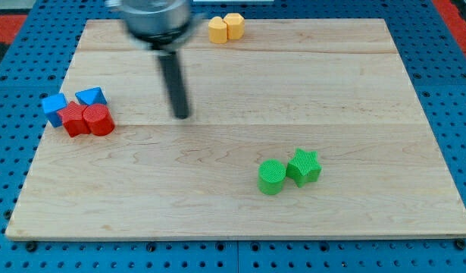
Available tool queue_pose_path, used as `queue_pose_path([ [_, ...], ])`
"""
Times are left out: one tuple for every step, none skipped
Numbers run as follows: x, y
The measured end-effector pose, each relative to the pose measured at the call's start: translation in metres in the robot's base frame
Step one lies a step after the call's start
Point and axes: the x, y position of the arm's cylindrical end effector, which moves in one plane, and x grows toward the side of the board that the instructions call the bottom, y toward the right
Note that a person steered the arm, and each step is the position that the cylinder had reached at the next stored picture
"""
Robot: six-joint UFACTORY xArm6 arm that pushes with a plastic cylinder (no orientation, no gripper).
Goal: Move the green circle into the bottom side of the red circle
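The green circle [271,177] lies right of the board's middle, toward the view's bottom, touching a green star [304,167] on its right. The red circle [99,120] lies at the view's left, touching a red block [74,120] on its left. My tip [181,116] is on the board between them, well to the right of the red circle and up-left of the green circle, touching no block.
Two blue blocks [54,106] [91,97] sit just above the red pair. Two yellow blocks [217,29] [234,25] lie at the board's top edge. The wooden board [240,220] rests on a blue pegboard.
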Motion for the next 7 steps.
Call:
queue_pose_path([
  [0.009,0.136],
  [0.080,0.222],
  [0.135,0.192],
  [0.138,0.084],
  [0.125,0.012],
  [0.122,-0.046],
  [0.122,-0.077],
])
